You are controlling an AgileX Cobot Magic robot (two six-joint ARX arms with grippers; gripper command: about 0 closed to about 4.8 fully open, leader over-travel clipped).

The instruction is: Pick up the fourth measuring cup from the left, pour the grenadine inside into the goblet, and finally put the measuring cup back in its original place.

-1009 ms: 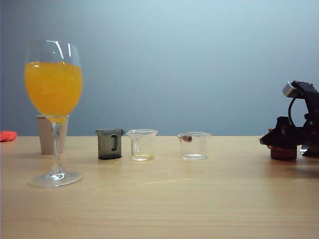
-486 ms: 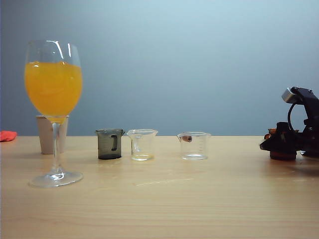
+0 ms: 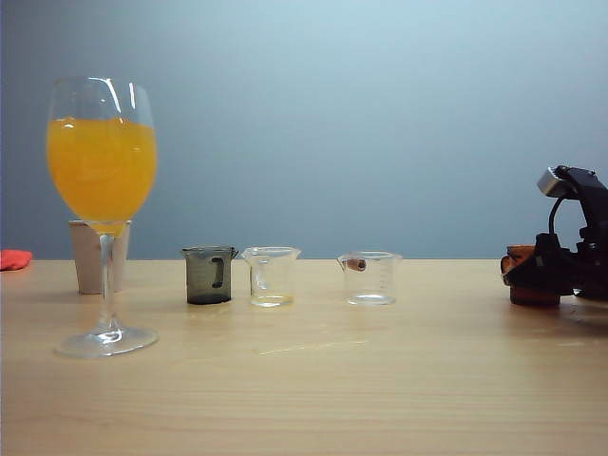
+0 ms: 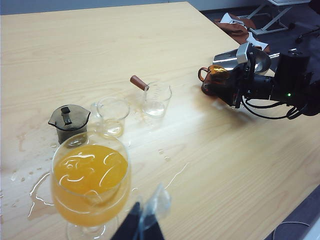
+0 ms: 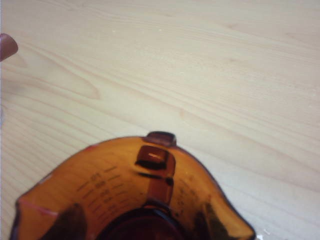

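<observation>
The right gripper (image 3: 518, 275) hides most of the amber measuring cup (image 3: 532, 285); its fingers are unseen in the right wrist view, and the frame crops the cup's base.

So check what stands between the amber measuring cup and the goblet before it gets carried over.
Three cups stand in a row between the amber measuring cup at the right gripper and the goblet: a clear one, another clear one and a smoky grey one. Above them, nothing.
</observation>
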